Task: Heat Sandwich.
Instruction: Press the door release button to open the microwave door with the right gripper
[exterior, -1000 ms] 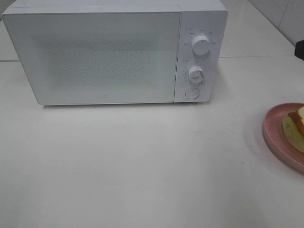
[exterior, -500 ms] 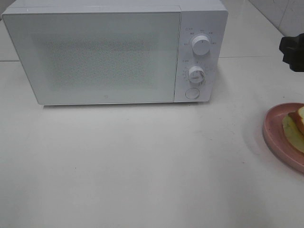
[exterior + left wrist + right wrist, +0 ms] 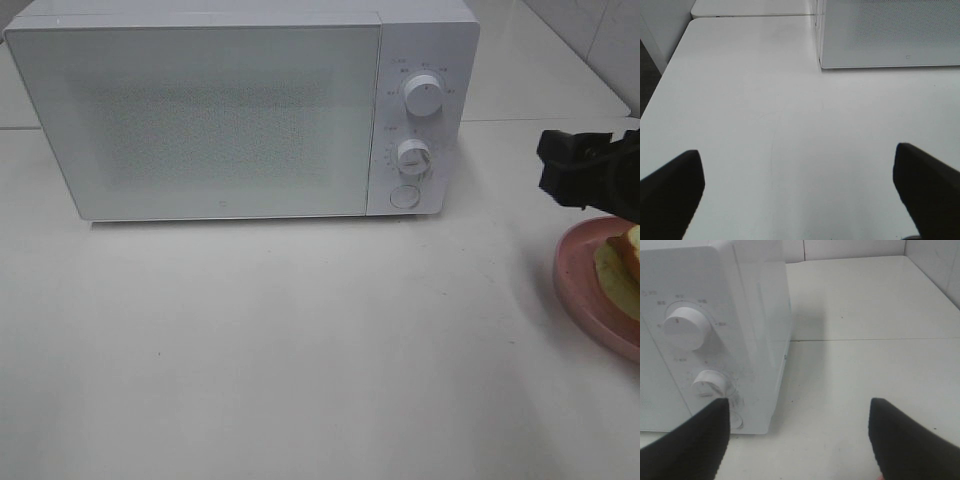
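White is nearly everything in this room: a white microwave (image 3: 240, 110) with its door closed stands at the back of the pale desk (image 3: 300, 350), with an upper knob (image 3: 423, 95) and a lower knob (image 3: 412, 157) on its right panel. At the right edge of the desk lies a pink plate (image 3: 578, 285) carrying the sandwich (image 3: 622, 262), partly cut off from view, and the black right claw (image 3: 560, 172) hangs near the plate's far rim, fingers apart and empty. Over bare desk, facing the microwave's left front corner, the left claw (image 3: 796, 151) is also spread wide and holds nothing.
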